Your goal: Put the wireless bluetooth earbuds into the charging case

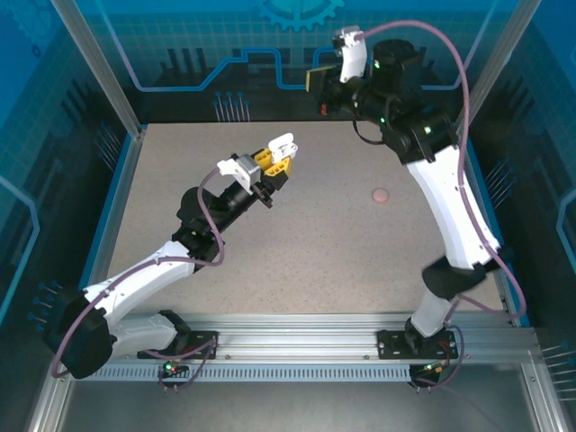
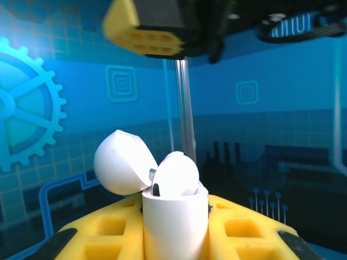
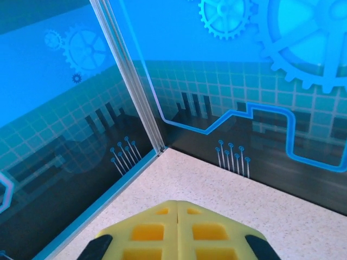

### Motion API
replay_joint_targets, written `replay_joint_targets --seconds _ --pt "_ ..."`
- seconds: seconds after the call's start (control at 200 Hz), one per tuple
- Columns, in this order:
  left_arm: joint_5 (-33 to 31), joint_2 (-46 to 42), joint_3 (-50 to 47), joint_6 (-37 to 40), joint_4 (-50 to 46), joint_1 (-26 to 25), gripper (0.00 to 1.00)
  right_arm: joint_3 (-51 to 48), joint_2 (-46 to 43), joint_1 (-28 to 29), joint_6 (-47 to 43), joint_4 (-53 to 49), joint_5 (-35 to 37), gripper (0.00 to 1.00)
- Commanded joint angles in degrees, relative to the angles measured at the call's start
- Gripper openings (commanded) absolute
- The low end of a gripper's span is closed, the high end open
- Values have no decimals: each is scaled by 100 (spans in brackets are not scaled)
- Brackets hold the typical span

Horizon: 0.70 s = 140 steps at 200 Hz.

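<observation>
A: State of left gripper (image 1: 274,159)?
B: Fingers clamped on the white charging case (image 2: 174,230), held off the table (image 1: 180,225). Lid (image 2: 120,162) is flipped open to the left, and a white earbud (image 2: 174,174) sits in the case mouth.
A: And right gripper (image 3: 179,219)?
B: Up near the back wall, fingers pressed together, nothing between them.
A: On the table?
B: Small pinkish-tan object (image 1: 380,193) right of centre, well apart from both grippers. Can't tell what it is.
</observation>
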Motion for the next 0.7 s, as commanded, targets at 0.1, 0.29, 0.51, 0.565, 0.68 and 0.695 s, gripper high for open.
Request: replay_joint_targets --seconds 0.1,0.29,0.51,0.565,0.68,0.695 --pt "349 139 20 -220 117 -35 0 1523 1289 -235 437 -1673 -949 0" --pt "420 362 128 -235 129 -37 0 686 1229 -198 509 -1384 -1188 0" --pt "432 622 225 -319 229 -41 0 340 1190 -95 393 -1454 -1217 0" --pt "418 662 248 -315 242 -36 0 264 1168 -61 352 -1485 -1240 0" --pt "356 726 297 -288 256 -40 0 -35 1023 53 230 -1506 -1262 0" --pt "354 735 300 -280 259 -43 0 -92 992 65 217 -1515 -1256 0"
